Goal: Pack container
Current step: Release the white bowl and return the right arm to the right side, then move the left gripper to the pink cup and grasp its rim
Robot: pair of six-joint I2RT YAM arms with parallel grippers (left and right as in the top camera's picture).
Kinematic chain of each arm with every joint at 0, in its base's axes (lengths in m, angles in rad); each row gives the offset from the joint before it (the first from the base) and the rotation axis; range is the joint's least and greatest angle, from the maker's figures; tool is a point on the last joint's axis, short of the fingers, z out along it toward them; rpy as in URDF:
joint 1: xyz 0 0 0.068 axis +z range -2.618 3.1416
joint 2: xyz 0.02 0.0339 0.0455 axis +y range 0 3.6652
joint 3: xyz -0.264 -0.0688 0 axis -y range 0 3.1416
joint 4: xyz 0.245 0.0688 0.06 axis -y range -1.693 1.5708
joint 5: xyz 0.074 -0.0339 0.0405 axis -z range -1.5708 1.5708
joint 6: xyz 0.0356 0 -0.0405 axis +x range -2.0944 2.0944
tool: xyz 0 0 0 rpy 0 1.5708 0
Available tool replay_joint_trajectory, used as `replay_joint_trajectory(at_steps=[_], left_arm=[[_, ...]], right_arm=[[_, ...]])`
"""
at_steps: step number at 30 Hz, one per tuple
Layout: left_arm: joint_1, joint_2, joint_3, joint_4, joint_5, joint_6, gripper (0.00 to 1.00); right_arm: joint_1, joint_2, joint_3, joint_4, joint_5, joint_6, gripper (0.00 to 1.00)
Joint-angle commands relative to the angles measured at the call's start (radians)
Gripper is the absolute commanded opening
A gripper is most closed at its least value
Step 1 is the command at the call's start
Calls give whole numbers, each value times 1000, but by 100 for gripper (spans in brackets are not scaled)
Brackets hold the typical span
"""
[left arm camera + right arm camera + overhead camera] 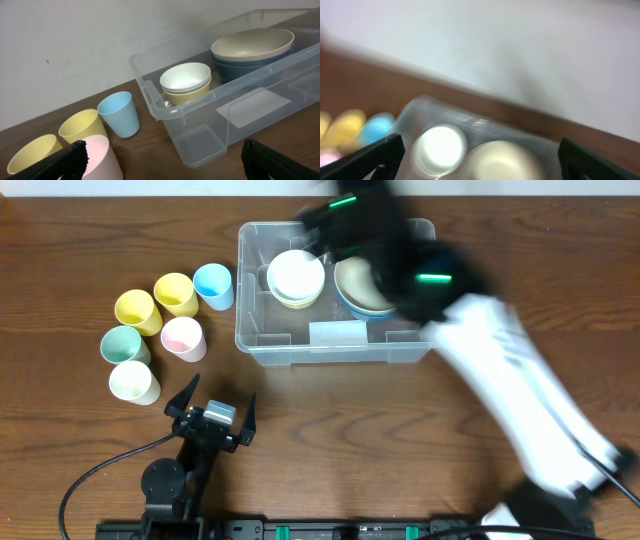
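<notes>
About halfway, I judge: two bowl stacks (296, 277) sit inside the container (262, 340) at mid-table (60, 240), six cups (183, 337) stand unpacked beside it, and left fingers (190, 390) and right fingers (385, 155) are spread apart, empty.

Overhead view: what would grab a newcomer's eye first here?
The blurred right arm reaches across the clear container, which holds a white bowl stack and a beige-on-blue stack. Left of it, six pastel cups cluster; the left end effector sits open in front.
</notes>
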Motion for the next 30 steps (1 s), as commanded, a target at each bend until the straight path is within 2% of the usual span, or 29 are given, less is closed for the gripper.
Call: replay_joint_trajectory(at_steps=[1,7,12,18,20,25,30], left_arm=[[5,-6,-22,-29,10,-8,98],[5,-6,-22,-27,10,-8,98],[5,-6,-22,-26,-1,-11,98],[4,-3,-19,-31,15,-182,98],[4,4,-2,-52,25,-196,98],[4,112,180,-227,-22,-195,98],[4,369,523,-409,-85,-196,98]], right_arm=[[-162,-35,-9,-80,66,122,99],[-474,-9,-13,-229,63,242,99],[-649,97,-13,-329,12,295,99],[-784,280,-13,-402,-4,321,99],[-817,318,-13,-413,-23,321,99],[-883,351,-13,-422,-68,321,99],[-898,351,-13,-421,-92,320,99]])
